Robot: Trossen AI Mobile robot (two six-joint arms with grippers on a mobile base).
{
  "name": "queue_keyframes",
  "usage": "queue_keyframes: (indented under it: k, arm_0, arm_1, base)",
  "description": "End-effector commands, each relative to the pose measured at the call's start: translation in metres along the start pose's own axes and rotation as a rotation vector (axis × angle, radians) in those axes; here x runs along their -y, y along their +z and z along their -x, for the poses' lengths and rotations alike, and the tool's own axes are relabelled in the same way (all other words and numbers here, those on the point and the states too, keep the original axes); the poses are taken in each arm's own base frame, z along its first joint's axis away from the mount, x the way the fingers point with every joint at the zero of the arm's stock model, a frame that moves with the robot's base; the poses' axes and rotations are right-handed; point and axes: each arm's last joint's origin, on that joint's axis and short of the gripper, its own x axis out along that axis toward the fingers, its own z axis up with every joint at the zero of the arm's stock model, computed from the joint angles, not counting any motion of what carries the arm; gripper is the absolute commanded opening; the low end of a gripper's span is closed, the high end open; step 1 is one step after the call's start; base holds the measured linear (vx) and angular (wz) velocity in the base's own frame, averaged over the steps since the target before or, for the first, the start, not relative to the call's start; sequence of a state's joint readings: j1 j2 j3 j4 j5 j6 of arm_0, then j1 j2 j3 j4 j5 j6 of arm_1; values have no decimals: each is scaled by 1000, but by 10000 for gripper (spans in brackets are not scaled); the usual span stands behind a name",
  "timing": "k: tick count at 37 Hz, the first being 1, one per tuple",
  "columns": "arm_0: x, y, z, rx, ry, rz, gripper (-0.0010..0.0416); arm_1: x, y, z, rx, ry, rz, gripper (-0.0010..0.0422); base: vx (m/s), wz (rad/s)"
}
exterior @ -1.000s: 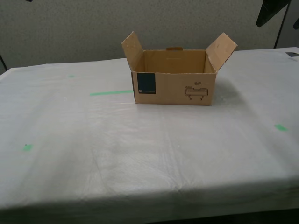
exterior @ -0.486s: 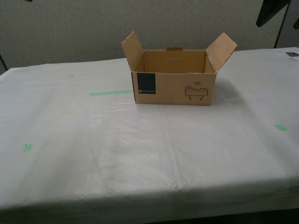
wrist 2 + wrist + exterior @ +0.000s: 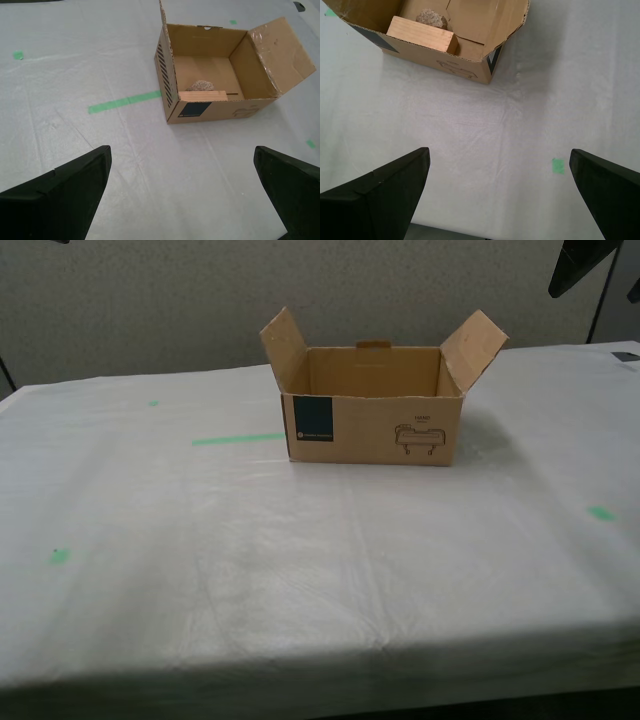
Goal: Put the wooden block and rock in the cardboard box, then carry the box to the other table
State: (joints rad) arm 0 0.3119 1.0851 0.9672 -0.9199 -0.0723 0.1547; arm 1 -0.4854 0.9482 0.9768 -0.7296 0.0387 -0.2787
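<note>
The cardboard box [image 3: 372, 430] stands open on the other table [image 3: 300, 570], which is covered in wrinkled white sheeting. Inside the box [image 3: 451, 64], the wooden block [image 3: 422, 34] lies against the labelled front wall with the rock [image 3: 432, 18] just behind it. The second wrist view shows the same box [image 3: 220, 111], block [image 3: 202, 95] and rock [image 3: 201, 85]. In the exterior view the front wall hides both. My first gripper [image 3: 498, 155] and my second gripper [image 3: 181, 155] hang open above the sheeting, apart from the box, holding nothing.
Green tape marks lie on the sheeting: a strip [image 3: 238, 439] toward the exterior view's left of the box, and small spots [image 3: 600, 512] [image 3: 60, 556]. A dark arm part [image 3: 580, 265] shows at the exterior view's upper right. A grey wall stands behind the table.
</note>
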Motion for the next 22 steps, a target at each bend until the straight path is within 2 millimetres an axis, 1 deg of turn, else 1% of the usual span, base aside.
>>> queue_keyframes:
  k: [1,22]
  arm_0:
    - [0,0,0,1,-5,-3,390]
    - [0,0,0,1,-5,-3,389]
  arm_1:
    - [0,0,0,2,-2,1,389]
    - [0,0,0,2,-2,2,389]
  base:
    - [0,0]
    - [0,0]
